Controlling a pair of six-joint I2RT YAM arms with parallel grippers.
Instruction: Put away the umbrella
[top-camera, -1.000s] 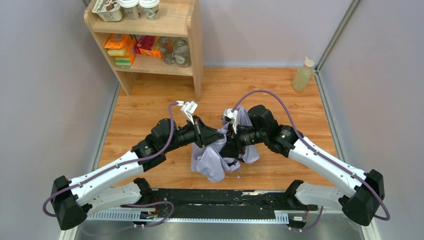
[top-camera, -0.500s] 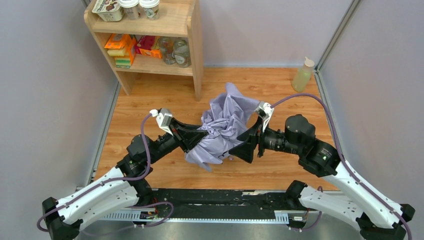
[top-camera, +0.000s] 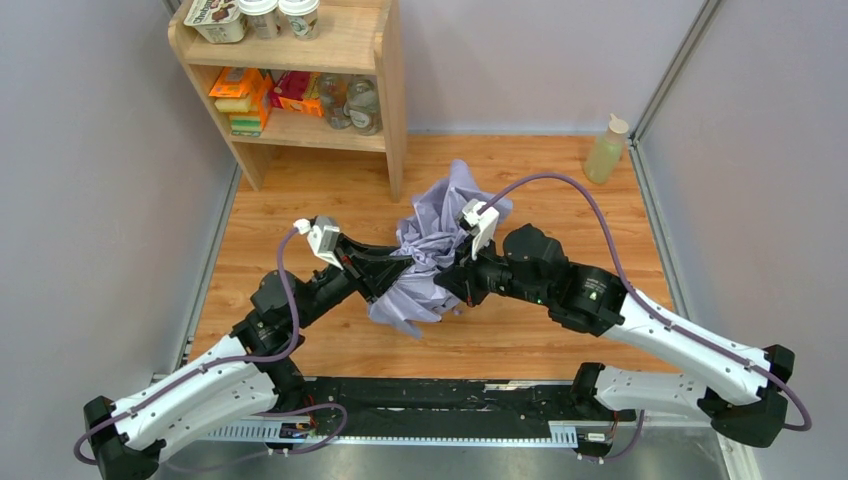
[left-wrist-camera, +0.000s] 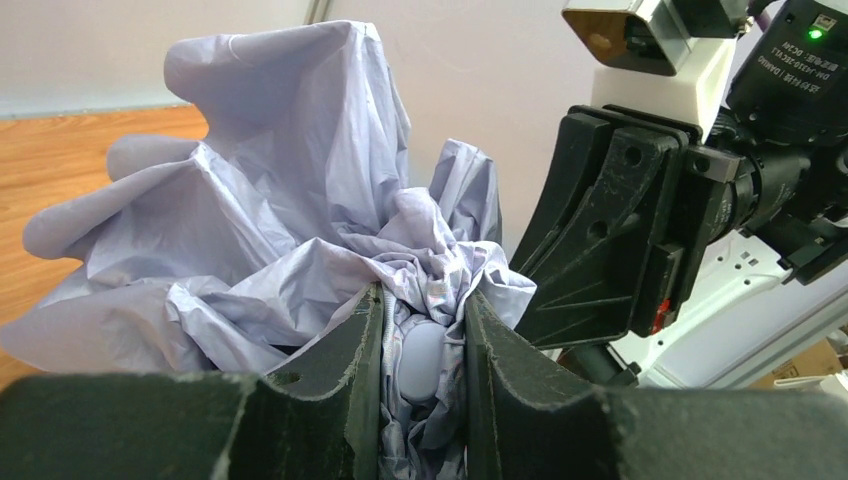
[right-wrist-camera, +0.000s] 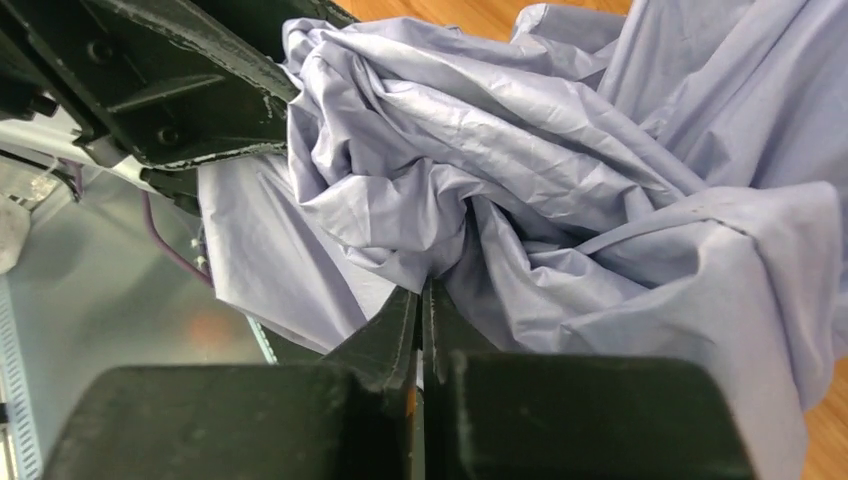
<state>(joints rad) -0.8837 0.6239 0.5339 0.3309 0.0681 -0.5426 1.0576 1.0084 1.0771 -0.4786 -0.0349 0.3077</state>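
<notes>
We hold the crumpled pale lilac fabric umbrella (top-camera: 440, 250) between both arms.
Over the middle of the wooden tabletop (top-camera: 300, 200), our left gripper (left-wrist-camera: 423, 300) clamps its small lilac handle (left-wrist-camera: 423, 362); our right gripper (right-wrist-camera: 422, 295) pinches a canopy fold.

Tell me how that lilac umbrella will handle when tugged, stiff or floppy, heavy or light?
Probably floppy: the umbrella bunches in loose, drooping folds. Likely light; the right claw pinches only thin fabric. Smooth cloth may slip; the left claw clamps its firmer handle.
</notes>
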